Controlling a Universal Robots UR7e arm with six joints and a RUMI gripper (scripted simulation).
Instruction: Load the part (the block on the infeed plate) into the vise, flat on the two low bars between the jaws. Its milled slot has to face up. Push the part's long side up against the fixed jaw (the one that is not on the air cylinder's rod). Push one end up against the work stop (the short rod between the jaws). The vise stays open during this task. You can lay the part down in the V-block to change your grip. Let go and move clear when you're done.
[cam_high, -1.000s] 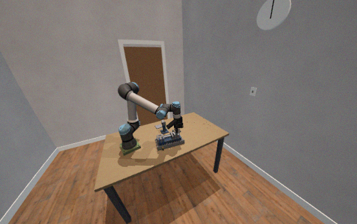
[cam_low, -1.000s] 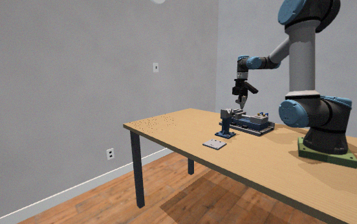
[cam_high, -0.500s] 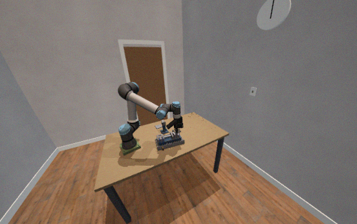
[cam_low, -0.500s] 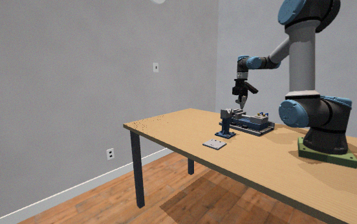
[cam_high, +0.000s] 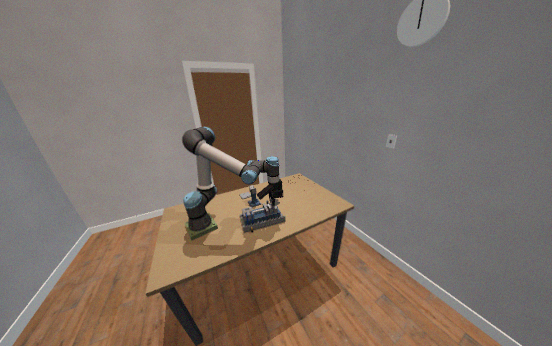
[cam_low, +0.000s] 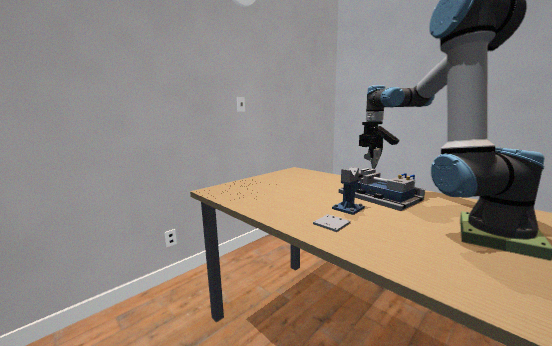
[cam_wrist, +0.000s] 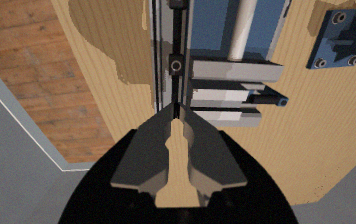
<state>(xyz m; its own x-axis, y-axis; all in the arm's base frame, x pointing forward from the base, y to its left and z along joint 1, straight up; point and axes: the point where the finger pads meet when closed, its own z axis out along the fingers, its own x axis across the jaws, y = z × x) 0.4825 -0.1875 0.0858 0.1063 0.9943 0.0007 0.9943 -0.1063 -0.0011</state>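
My gripper (cam_high: 273, 206) (cam_low: 374, 167) (cam_wrist: 175, 103) is shut and empty; its tips are above the vise's side rail, beside the jaws' ends. The vise (cam_high: 262, 217) (cam_low: 384, 190) (cam_wrist: 210, 37) is open. In the wrist view, a light block-like piece (cam_wrist: 220, 95), apparently the part, lies between the rod-side jaw (cam_wrist: 235, 71) and the fixed jaw (cam_wrist: 230, 120). A dark strip shows between it and the fixed jaw; whether they touch and which way the slot faces cannot be told. The work stop (cam_wrist: 270, 99) is by its right end. The infeed plate (cam_low: 331, 223) (cam_high: 244, 196) is bare.
The V-block (cam_low: 350, 175) stands on a blue post beside the vise; its base (cam_wrist: 332, 42) shows in the wrist view. The vise's rod (cam_wrist: 242, 30) runs up from the moving jaw. The arm's green base plate (cam_high: 202, 230) (cam_low: 505, 242) is at the vise's other end.
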